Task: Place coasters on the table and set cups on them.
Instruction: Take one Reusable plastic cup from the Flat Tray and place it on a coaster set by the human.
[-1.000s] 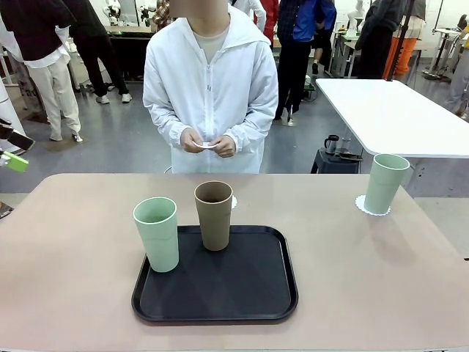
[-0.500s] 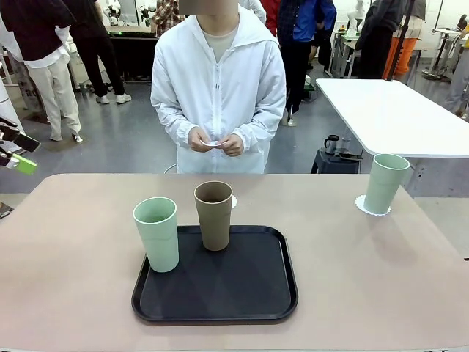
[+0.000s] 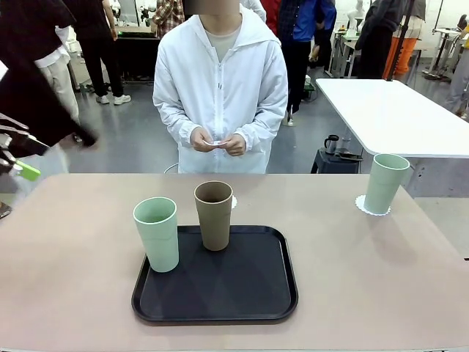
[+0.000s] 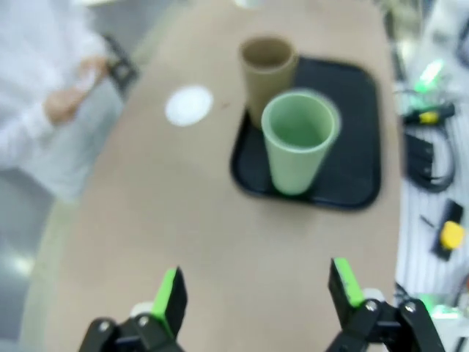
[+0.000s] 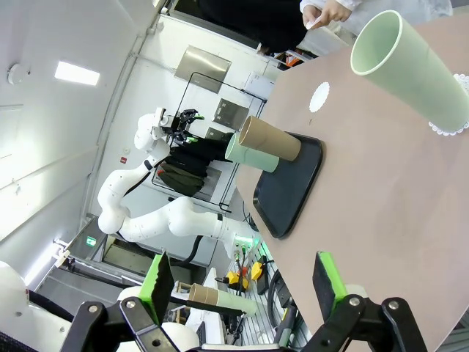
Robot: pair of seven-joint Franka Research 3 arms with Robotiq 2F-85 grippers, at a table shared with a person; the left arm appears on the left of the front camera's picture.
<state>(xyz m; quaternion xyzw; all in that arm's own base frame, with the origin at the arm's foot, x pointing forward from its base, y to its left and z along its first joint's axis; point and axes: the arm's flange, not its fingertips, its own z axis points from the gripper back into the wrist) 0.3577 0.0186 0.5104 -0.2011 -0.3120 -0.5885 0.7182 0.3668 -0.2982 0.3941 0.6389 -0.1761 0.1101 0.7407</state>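
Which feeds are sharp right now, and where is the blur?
Front view: tray and tan cup crisp; a dark smear at the left edge. Left wrist view: soft throughout, mint cup fuzzy-edged. Right wrist view: sharp but rolled sideways.

Mint cup [image 3: 386, 183] on coaster [image 3: 360, 203], table [image 3: 366, 279] R; tan cup [image 3: 213, 215], 2nd mint cup [image 3: 156, 234] on tray [image 3: 242, 286].

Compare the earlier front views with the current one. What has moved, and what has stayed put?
The person has shifted slightly towards picture right, still holding a white coaster in both hands. The robot's left hand, open, has edged a little further in from the left edge. Nothing was grasped or released. The tray, the tan cup, the mint cups and the two laid coasters on the table stayed put.
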